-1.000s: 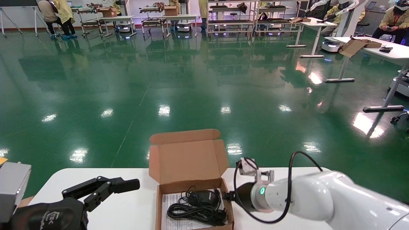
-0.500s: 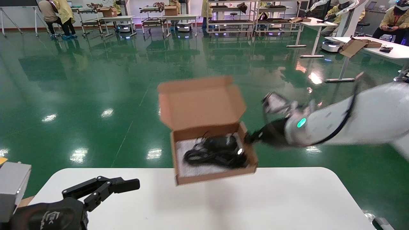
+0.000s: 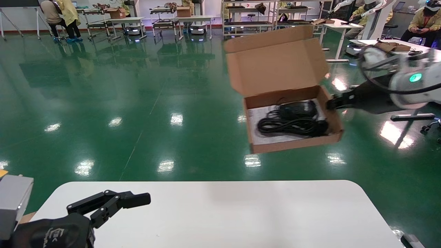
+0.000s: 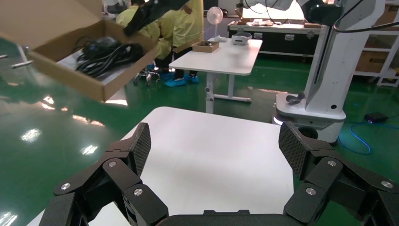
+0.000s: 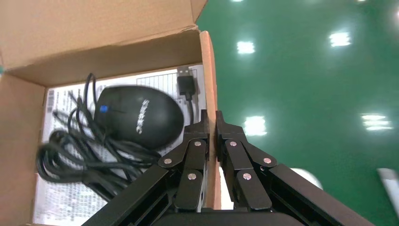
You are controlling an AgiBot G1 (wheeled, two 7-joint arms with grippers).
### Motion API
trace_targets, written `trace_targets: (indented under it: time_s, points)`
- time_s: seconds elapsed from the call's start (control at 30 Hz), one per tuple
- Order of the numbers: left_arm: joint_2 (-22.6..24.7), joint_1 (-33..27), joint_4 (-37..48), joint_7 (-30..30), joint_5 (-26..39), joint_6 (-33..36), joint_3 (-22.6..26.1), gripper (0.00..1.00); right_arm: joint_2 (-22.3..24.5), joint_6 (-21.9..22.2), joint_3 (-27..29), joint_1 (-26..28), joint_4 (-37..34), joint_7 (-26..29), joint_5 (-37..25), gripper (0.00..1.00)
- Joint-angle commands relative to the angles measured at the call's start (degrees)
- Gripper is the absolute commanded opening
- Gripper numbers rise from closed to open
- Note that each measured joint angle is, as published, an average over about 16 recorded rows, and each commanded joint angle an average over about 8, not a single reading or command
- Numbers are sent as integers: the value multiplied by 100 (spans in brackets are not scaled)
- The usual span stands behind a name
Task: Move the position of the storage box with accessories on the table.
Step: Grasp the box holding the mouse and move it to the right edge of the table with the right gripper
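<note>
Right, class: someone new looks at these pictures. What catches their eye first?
The open brown cardboard storage box, held in the air beyond the white table, over the green floor. The right gripper has its jaws shut on the box's side wall; a black wired mouse lies inside. The left gripper hovers open above the table.

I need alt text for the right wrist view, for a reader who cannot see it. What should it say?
The right end effector is shut on the side wall of an open cardboard storage box, held above a green floor. Inside lie a black mouse with its bundled cable on a printed paper sheet.
</note>
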Motion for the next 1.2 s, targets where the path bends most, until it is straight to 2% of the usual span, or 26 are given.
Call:
trace_targets:
  time_s: [0.03, 0.23, 0.67, 0.93, 1.2]
  points:
    - [0, 0, 0, 0, 0, 0, 0, 100, 26, 79, 23, 71, -262, -231, 5, 0]
    - [0, 0, 0, 0, 0, 0, 0, 100, 89, 194, 78, 69, -673, -660, 63, 0]
    - [0, 0, 0, 0, 0, 0, 0, 100, 403, -243, 89, -279, -1024, -1221, 104, 0]
    - [0, 0, 0, 0, 0, 0, 0, 100, 630, -205, 200, -966, -1033, -1581, 278, 0]
    - [0, 0, 0, 0, 0, 0, 0, 100, 818, 187, 319, -1659, -890, -2110, 455, 0]
